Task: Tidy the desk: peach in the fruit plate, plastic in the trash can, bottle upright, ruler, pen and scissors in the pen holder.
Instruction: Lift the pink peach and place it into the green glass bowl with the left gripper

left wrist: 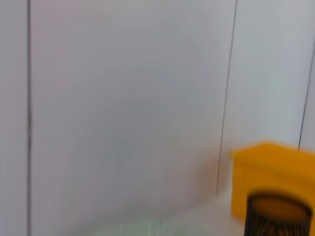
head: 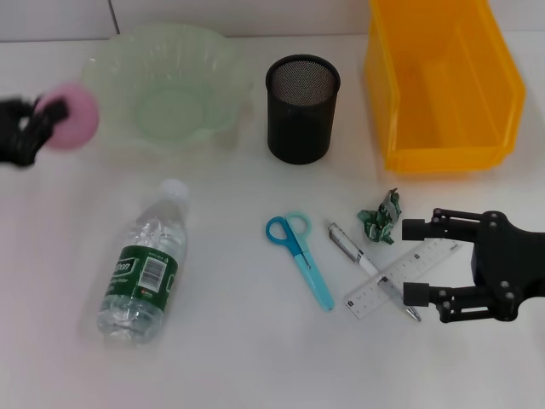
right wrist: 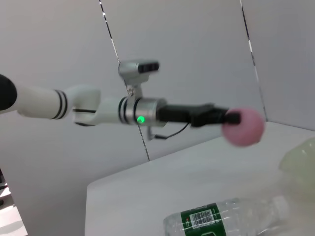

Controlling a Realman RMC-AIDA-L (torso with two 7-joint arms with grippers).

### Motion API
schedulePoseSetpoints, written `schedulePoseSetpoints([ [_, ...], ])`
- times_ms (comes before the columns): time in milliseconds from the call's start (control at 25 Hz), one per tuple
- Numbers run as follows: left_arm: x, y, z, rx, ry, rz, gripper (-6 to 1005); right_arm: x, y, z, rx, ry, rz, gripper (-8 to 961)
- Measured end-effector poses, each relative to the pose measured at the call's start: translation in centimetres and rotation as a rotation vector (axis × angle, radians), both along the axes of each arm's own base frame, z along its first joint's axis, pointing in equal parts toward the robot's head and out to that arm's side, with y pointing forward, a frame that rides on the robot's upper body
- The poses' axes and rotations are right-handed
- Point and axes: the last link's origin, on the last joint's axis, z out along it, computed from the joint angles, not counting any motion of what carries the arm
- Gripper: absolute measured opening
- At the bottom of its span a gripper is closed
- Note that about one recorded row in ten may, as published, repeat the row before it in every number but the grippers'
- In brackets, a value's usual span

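Left gripper (head: pixel 43 119) at the left edge of the head view, raised off the desk (head: pixel 230 358), fingers clenched on the peach (head: pixel 72 117). Right wrist view confirms: peach (right wrist: pixel 242 127) sits at the fingertips of the extended left arm, clear of the surface. Peach is just beside the outer rim of the fruit plate (head: pixel 111 64), not yet over it.

Step in hand, as judged: carry peach to plate and release. To do it well: bring the peach over the plate's middle hollow, not the scalloped rim; lower it close to the bottom before letting go, since a round fruit dropped from height will likely roll or bounce out. The plate looks light and thin, so a nudge on the rim could shift it.

Right gripper (head: pixel 423 262) raised at the right, fingers spread and holding nothing, just beside the ruler (head: pixel 400 277), which crosses the pen (head: pixel 358 256).

Surroundings: bottle (head: pixel 145 268) on its side, cap pointing towards the plate, below the left arm's path but not in it. Scissors (head: pixel 300 256) lie between bottle and pen. Crumpled plastic (head: pixel 381 217) near the pen's upper end. Mesh pen holder (head: pixel 302 106) stands between plate and yellow trash can (head: pixel 438 85). Nothing stands between peach and plate.
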Motion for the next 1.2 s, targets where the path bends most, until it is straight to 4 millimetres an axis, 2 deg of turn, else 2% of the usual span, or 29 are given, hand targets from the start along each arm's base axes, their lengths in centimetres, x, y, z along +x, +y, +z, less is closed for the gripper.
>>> schedulePoseSetpoints([
  [40, 1.2, 1.2, 0.0, 0.016, -0.02, -0.03, 124, 0.0, -0.1, 0.0, 0.002, 0.005, -0.002, 837],
  [80, 1.2, 1.2, 0.0, 0.016, -0.02, -0.03, 116, 0.0, -0.1, 0.0, 0.002, 0.005, -0.002, 837],
  [120, 2.8, 3.0, -0.4, 0.021, -0.036, -0.058, 107, 0.0, -0.1, 0.0, 0.002, 0.008, -0.003, 837],
  [200, 4.2, 5.6, -1.4, 0.031, -0.029, -0.046, 93, 0.1, -0.1, 0.0, 0.003, 0.01, -0.005, 837],
  [320, 4.2, 5.6, -1.4, 0.031, -0.029, -0.046, 73, 0.1, -0.1, 0.1, 0.004, 0.009, -0.006, 837],
  [360, 5.4, 7.5, -2.6, 0.023, -0.024, -0.033, 67, 0.1, -0.1, 0.1, 0.004, 0.009, -0.006, 837],
  [400, 7.2, 11.1, -4.9, 0.045, 0.036, 0.021, 60, 0.1, -0.1, 0.1, 0.004, 0.009, -0.006, 837],
  [440, 7.5, 12.1, -5.3, 0.07, 0.058, 0.051, 57, 0.0, -0.1, 0.1, 0.004, 0.01, -0.002, 838],
  [560, 7.5, 12.1, -5.3, 0.07, 0.058, 0.051, 47, 0.0, -0.1, 0.2, 0.006, 0.01, 0.0, 838],
  [600, 8.0, 12.7, -5.8, 0.084, 0.06, 0.065, 44, 0.0, -0.1, 0.2, 0.008, 0.011, 0.0, 838],
  [760, 8.1, 12.6, -6.0, 0.083, 0.058, 0.057, 134, 0.0, 0.0, 0.2, 0.01, 0.011, -0.003, 838],
  [1200, 7.4, 11.5, -5.3, 0.073, 0.044, 0.022, 464, -0.1, 0.1, 0.4, 0.023, 0.028, -0.011, 837],
])
